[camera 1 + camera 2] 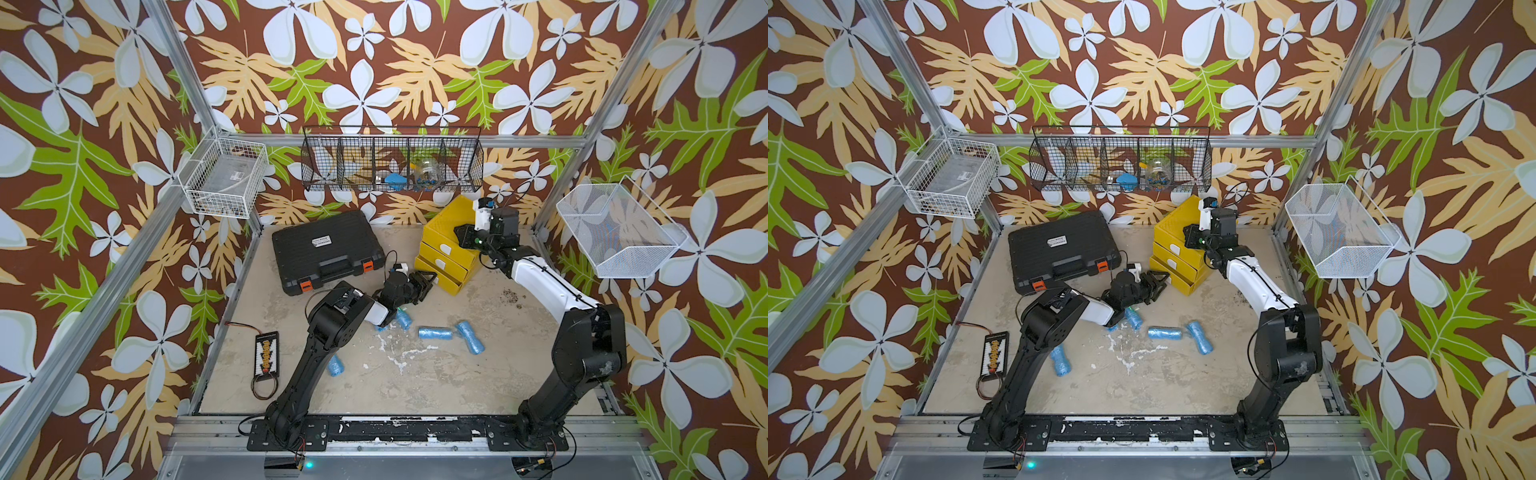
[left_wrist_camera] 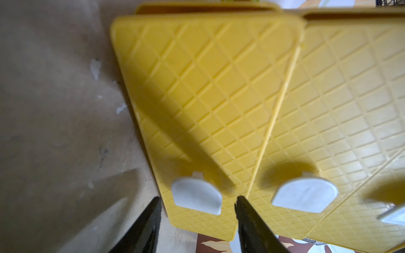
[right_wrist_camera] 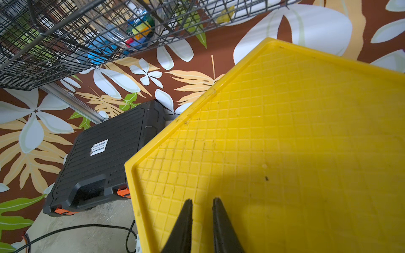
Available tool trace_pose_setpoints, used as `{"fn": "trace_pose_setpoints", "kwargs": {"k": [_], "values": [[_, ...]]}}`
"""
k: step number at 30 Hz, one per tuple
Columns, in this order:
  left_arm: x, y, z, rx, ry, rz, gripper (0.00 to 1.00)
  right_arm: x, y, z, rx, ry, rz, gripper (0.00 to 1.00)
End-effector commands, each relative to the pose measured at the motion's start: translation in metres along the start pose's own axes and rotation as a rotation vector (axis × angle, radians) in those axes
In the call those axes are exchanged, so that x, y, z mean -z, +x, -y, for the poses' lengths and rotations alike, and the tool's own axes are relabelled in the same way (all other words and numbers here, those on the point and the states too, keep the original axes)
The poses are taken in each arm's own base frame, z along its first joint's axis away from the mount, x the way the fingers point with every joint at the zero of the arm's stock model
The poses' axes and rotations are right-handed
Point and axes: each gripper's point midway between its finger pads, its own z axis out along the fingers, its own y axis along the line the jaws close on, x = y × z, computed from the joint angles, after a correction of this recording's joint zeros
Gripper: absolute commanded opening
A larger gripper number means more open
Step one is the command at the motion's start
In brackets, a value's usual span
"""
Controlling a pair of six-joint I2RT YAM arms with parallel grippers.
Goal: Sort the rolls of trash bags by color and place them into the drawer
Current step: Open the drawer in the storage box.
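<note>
hidden roll: a fifth light-blue roll (image 1: 380, 328) is mostly covered by the left arm; only a sliver is seen.
drawer insides: the yellow plastic three-drawer chest (image 1: 442, 224) is seen from outside only; the lowest drawer is pulled out slightly.
left wrist view: blurred; the far drawer front is cut off at the frame edge.
white mesh basket (image 1: 619, 232), right wall: contents too faint to be made out.
rolls: four light-blue plastic rolls of trash bags (image 1: 435, 333) are laid loose on the desk (image 1: 415, 382) in front of the chest; one (image 1: 336, 365) is set apart, beside the left arm.
chest position: back right of the desk, diamond-ribbed faces.
left pincer (image 2: 198, 198): spread; the lowest drawer's white tab handle (image 2: 192, 195) is bracketed between the fingers, not pinched.
right pincer (image 3: 202, 200): pressed nearly together, nothing pinched; tips are held over the chest's ribbed top.
black wire basket (image 1: 392, 160), back wall: split into compartments; a clear jar (image 1: 428, 168) and a blue item (image 1: 395, 179) are held in it.
white wire basket (image 1: 224, 178), left post: a clear flat pack is held.
black ribbed tool case (image 1: 328, 249): shut, orange latches, laid left of the chest.
desk surface: beige, flecked with white stains; a small black board with wires (image 1: 266, 353) is laid near the left edge.
room: brown floral wallpaper on every wall; aluminium frame posts.
</note>
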Motion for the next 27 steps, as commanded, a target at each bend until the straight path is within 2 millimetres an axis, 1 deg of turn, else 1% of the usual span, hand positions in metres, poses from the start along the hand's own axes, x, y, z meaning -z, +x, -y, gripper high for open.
{"fn": "trace_pose_setpoints", "kwargs": {"k": [1,6,13,16,23,27], "values": [[-0.002,0.000,-0.006,0.006,-0.017,0.012,0.57,0.004,0.070,0.023,-0.086,0.094,-0.257,0.20],[-0.006,0.000,-0.010,0.006,-0.032,0.017,0.57,0.004,0.072,0.023,-0.087,0.095,-0.262,0.20],[-0.011,-0.002,0.004,-0.045,-0.045,0.026,0.58,0.005,0.070,0.024,-0.081,0.100,-0.258,0.21],[-0.013,-0.003,0.000,-0.044,-0.071,0.027,0.58,0.005,0.068,0.024,-0.080,0.099,-0.254,0.20],[-0.010,0.001,-0.026,-0.014,-0.138,0.013,0.45,0.005,0.070,0.025,-0.081,0.101,-0.258,0.20],[-0.005,0.003,-0.028,-0.020,-0.153,0.008,0.39,0.003,0.072,0.027,-0.082,0.109,-0.260,0.21]]}}
